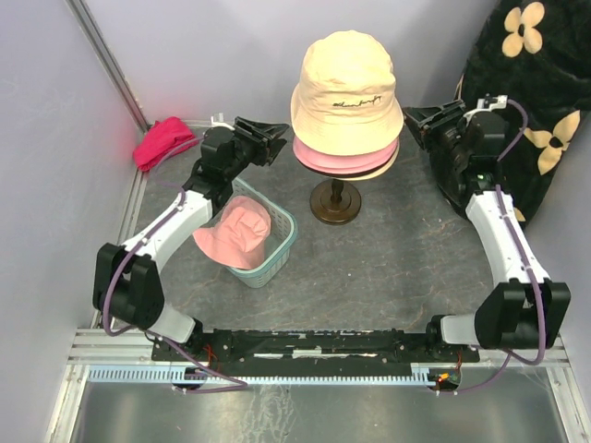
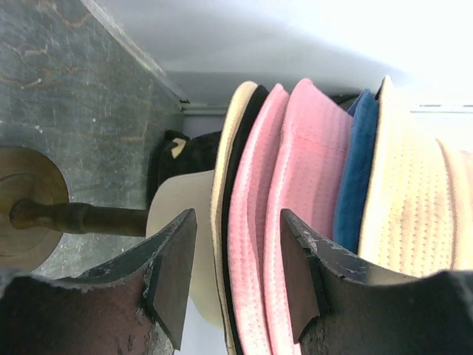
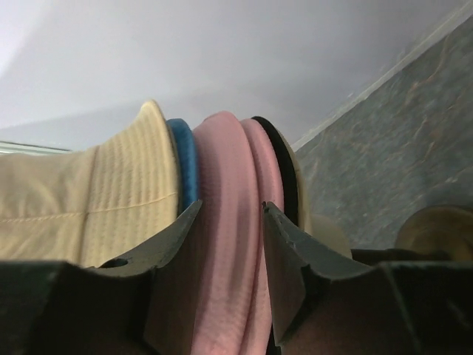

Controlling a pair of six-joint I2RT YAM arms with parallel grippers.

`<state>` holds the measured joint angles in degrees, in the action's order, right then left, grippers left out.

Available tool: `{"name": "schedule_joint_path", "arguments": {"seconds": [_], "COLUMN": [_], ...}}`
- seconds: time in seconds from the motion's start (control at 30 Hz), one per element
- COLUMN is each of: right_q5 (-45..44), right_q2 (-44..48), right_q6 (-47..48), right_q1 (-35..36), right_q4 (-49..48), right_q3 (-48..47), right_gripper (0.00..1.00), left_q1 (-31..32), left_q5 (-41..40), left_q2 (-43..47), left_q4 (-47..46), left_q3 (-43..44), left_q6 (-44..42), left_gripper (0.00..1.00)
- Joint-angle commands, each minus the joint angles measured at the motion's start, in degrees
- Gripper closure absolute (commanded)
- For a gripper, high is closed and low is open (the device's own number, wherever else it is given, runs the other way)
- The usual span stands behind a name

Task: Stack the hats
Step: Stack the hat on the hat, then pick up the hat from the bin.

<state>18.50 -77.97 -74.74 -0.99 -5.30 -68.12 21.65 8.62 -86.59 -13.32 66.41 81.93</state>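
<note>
Since one pink hat (image 1: 235, 231) sits in the teal basket (image 1: 282, 247) and isn't on the pile yet, I'd say that's what the coming move turns on; it lies on the near left of the desk (image 1: 388, 277), right under the left forearm, so back and down from the left fingers (image 2: 174, 270), and the left arm is way nearer than the right one; it's slumped and roundish, crown up as far as I can tell, so no real long axis to line up with; the other hats (image 1: 346, 152) are stacked on a cream head form (image 2: 181, 203) atop a turned brown stand (image 1: 335, 205) at the far middle, beige hat (image 1: 346, 78) on top, then a blue brim, two pink, a black and a cream one lowest, going by the wrist views; all soft stitched fabric with floppy brims, while the basket is slotted plastic; left fingers are apart and holding nothing, near the stack's left edge with the brims edge-on ahead of them; right fingers (image 3: 171, 248) likewise spread and empty, just beside the right edge, pink brims showing in the gap; can't tell if they brush the cloth.
</note>
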Motion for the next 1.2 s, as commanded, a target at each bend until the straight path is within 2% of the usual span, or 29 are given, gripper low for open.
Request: {"name": "schedule_joint_path", "arguments": {"seconds": [0.0,0.17,0.3,0.5,0.57,0.73,0.87,1.0,1.1,1.17], "right_q5": [-5.99,-13.63,-15.44,-5.35,-3.8,-6.1,-9.11,-13.6,-16.64,-18.51], "right_q2": [4.86,9.47,10.9,6.34,3.77,-4.71,-11.36,-16.06,-18.56,-18.4], "right_q6": [13.93,23.55,30.28,38.3,42.56,53.4,61.85,69.23,71.2,71.01], "right_q1": [-1.25,-1.37,-1.29,0.66,5.04,21.0,34.15,47.21,52.91,54.93], "right_q4": [11.59,19.82,22.46,25.34,28.47,38.46,46.65,52.29,54.78,53.62], "right_q3": [-5.94,-12.21,-20.17,-37.13,-43.53,-59.37,-68.5,-71.78,-70.27,-65.61], "right_gripper": [0.55,0.52,0.5,0.5,0.5,0.49,0.49,0.48,0.46,0.44], "left_q1": [-0.85,-1.99,-2.57,-2.71,-2.67,-2.66,-2.64,-2.67,-2.67,-2.66], "left_q5": [-4.35,-9.82,-14.24,-24.1,-26.96,-31.97,-35.06,-38.05,-39.9,-40.89], "left_q2": [5.83,11.9,16.58,25.26,27.62,32.6,35.97,38.7,40.27,41.18], "left_q4": [4.94,12.13,17.09,23.97,26.16,30.15,33.25,36.02,38.05,39.0], "left_q3": [0.29,-0.26,-0.66,-3.14,-3.83,-5.42,-6.12,-6.83,-7.05,-7.4], "left_q6": [-5.67,-9.02,-10.81,-11.19,-10.86,-9.84,-9.45,-8.9,-8.68,-8.47], "left_gripper": [0.44,0.41,0.4,0.37,0.36,0.35,0.34,0.34,0.33,0.32]}}
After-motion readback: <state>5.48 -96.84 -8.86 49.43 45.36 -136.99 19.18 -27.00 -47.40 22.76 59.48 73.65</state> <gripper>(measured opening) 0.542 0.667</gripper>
